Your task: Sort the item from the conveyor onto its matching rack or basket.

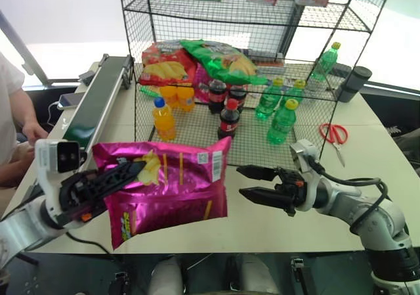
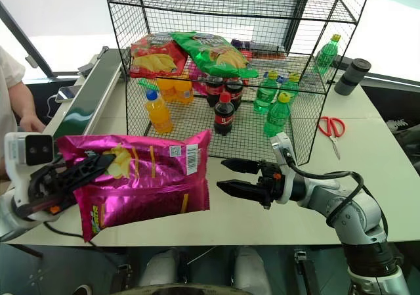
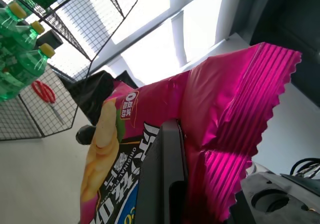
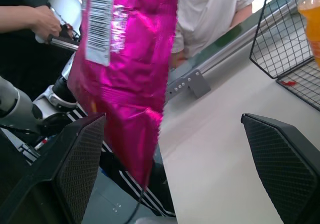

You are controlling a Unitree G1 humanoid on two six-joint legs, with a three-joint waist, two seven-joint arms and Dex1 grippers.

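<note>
My left claw [image 1: 121,175] pinches the magenta chip bag [image 1: 177,183] clear of the tabletop [image 1: 275,216]; my right claw [image 1: 252,183], spread wide beside it, waits to take its free edge.

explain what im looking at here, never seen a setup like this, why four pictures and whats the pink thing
It is one moment seen by four cameras on a two-armed humanoid robot. The two wide pictures come from its head, looking down over a white table. The other two come from cameras on its wrists, looking along the fingers.

The left gripper is shut on the pink snack bag and holds it above the table's near edge. The right gripper is open, pointing at the bag from the other side without touching it.

Behind stands a black wire rack holding a red chip bag, a green chip bag and bottles of orange, dark and green drink. A green conveyor belt runs along the left, red scissors lie on the right, and a person sits at the far left.
</note>
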